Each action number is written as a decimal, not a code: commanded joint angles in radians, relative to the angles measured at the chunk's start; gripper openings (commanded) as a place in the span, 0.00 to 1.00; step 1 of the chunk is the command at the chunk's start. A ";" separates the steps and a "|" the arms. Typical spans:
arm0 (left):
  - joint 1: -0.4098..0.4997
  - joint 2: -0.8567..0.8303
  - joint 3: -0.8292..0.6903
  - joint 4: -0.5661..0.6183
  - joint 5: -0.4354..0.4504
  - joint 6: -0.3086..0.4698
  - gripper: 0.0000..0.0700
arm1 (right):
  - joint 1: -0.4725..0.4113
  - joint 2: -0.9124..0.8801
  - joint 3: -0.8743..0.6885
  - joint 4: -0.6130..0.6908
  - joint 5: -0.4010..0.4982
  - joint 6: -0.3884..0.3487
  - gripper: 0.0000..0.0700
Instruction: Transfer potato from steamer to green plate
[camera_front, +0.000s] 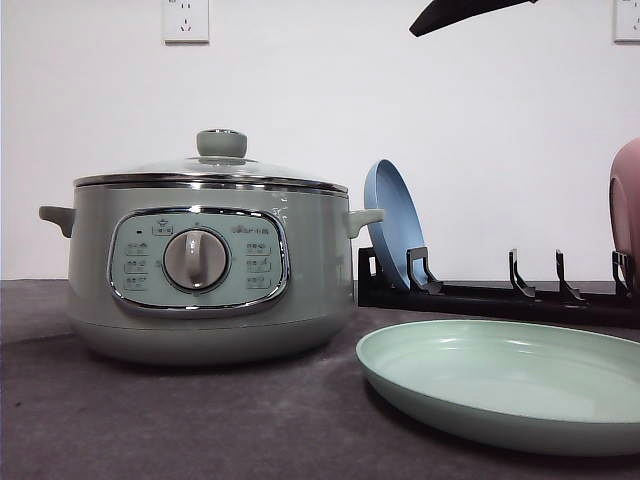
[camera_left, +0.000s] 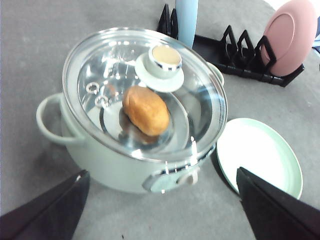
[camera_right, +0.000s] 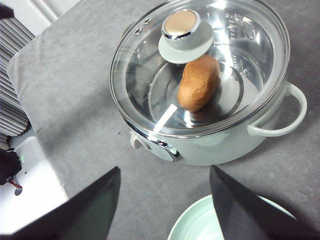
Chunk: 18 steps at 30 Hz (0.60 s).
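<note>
So the steamer (camera_front: 205, 255) sits on the left of the grey worktop (camera_front: 150, 420) with its glass lid (camera_left: 145, 90) on, and the potato (camera_left: 146, 110) is lying inside on the shiny bottom. Right of it the green plate (camera_front: 510, 380) lies flat just beside the steamer. Left gripper (camera_left: 160, 210) and right gripper (camera_right: 165, 210) both hang in the air short of the pot, left fingers spread wide, right fingers about half open, holding nothing.
</note>
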 joint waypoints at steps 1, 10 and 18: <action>-0.011 0.036 0.045 0.022 0.006 -0.027 0.84 | 0.006 0.011 0.015 0.003 -0.003 -0.021 0.50; -0.142 0.323 0.360 -0.042 -0.087 -0.027 0.84 | 0.006 0.011 0.015 -0.009 -0.002 -0.024 0.50; -0.259 0.609 0.614 -0.098 -0.198 0.011 0.84 | 0.003 0.011 0.015 -0.011 0.000 -0.029 0.50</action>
